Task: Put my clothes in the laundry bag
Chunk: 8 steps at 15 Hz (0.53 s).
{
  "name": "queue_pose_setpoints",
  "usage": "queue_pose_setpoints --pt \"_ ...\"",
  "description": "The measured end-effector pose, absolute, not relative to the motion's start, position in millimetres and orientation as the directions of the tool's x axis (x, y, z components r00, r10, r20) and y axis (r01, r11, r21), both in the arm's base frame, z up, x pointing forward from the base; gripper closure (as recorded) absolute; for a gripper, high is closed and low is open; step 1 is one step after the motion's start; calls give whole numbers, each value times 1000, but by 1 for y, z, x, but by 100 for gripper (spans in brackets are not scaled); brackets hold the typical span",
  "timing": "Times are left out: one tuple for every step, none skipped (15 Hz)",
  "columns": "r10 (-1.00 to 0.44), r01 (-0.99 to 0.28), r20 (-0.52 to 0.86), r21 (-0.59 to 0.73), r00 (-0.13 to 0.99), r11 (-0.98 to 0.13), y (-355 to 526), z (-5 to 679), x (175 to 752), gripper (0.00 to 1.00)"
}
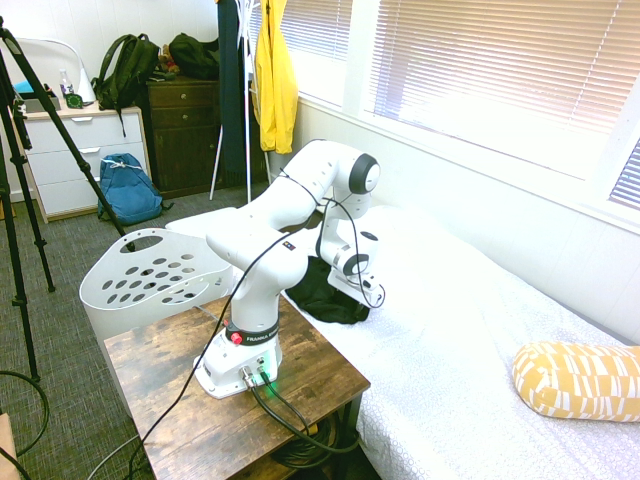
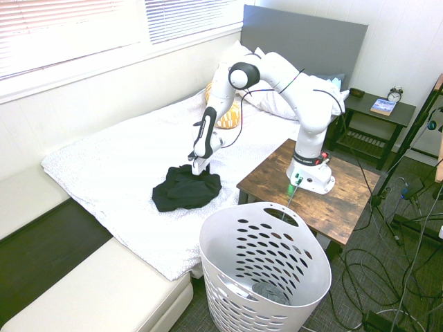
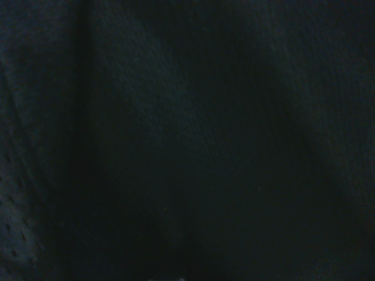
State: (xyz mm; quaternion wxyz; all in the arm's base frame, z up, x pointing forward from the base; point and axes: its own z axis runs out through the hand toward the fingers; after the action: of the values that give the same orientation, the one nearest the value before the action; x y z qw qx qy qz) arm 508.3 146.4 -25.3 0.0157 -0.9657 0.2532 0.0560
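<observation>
The clothes [image 2: 181,194] are a crumpled black garment lying on the white bed near its side edge, also seen as the clothes [image 1: 318,296] just beyond the wooden table. My gripper [image 2: 196,169] points straight down at the garment's top, its fingers open and pressed into the fabric. Dark knit cloth [image 3: 187,140] fills the whole wrist view. The laundry bag [image 2: 228,273], a white plastic basket with oval holes, stands on the floor at the table's end; the same laundry bag [image 1: 150,275] shows on the other side of the arm.
The arm's base sits on a wooden table [image 2: 277,176] between bed and basket. A yellow patterned pillow [image 1: 575,380] lies further up the bed. A yellow jacket [image 1: 275,85] hangs by the window, and a blue backpack [image 1: 128,188] leans against the white drawers.
</observation>
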Motion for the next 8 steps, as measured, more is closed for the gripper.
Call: queue_pose_setpoints --pt "-491 -494 -118 -3 863 -869 146 -26 508 100" --pt "-493 -497 -119 -3 862 -868 145 -26 508 100" --pt "-498 -502 -120 -5 859 -865 145 -26 508 100" --pt "-500 -504 -121 -6 858 -864 144 -26 508 100" --pt "-502 -506 -121 -6 856 -862 142 -26 508 100" --pt "-504 -509 -122 -7 855 -861 141 -26 509 100" --pt "-508 -512 -122 -8 853 -859 140 -25 509 100" --pt "-511 -516 -122 -9 851 -856 140 -25 510 100"
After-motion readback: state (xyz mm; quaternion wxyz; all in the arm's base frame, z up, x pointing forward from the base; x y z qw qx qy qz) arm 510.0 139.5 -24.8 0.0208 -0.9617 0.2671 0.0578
